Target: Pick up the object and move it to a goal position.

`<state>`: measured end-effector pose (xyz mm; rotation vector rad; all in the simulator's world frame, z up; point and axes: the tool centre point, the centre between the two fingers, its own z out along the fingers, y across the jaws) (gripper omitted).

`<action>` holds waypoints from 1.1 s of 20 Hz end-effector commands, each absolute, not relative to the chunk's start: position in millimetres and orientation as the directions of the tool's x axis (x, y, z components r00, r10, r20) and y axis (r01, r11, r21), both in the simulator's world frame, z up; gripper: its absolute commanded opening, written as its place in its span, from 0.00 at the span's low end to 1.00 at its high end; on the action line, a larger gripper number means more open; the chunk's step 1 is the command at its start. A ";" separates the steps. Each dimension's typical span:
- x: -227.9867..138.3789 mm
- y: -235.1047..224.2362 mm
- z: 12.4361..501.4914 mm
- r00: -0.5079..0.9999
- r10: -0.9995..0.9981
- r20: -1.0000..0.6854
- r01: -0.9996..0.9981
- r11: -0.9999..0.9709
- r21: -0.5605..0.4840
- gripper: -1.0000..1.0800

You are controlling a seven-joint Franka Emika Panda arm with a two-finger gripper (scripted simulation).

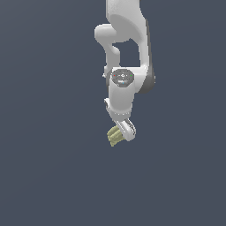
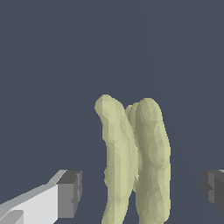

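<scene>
The object [image 1: 114, 136] is a small pale yellow-green ridged lump like a little bunch of bananas, lying on the dark grey floor. In the wrist view the object [image 2: 131, 162] stands between my two fingers, with a gap on each side, wider on the side of the far finger [image 2: 213, 190] than by the near finger [image 2: 69, 194]. My gripper [image 1: 121, 135] is low over it and open, its jaws astride the lump and touching neither side. The gripper also shows in the wrist view [image 2: 142, 192]. The part of the object under the gripper is hidden in the exterior view.
The white arm [image 1: 126, 48] comes down from the top middle of the exterior view. A plain dark grey floor [image 1: 44, 176] surrounds the object on all sides.
</scene>
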<state>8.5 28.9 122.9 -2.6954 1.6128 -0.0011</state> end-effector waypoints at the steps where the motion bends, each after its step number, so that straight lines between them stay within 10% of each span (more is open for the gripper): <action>1: 7.6 28.6 109.4 0.471 -0.882 0.000 -0.882 -0.471 0.000 0.96; 8: 8.8 28.9 95.2 0.471 -0.882 0.000 -0.882 -0.471 0.000 0.96; 9: 8.8 28.9 95.2 0.471 -0.882 0.000 -0.882 -0.471 0.000 0.00; 22: 8.4 28.9 98.5 0.470 -0.883 0.000 -0.883 -0.470 0.000 0.00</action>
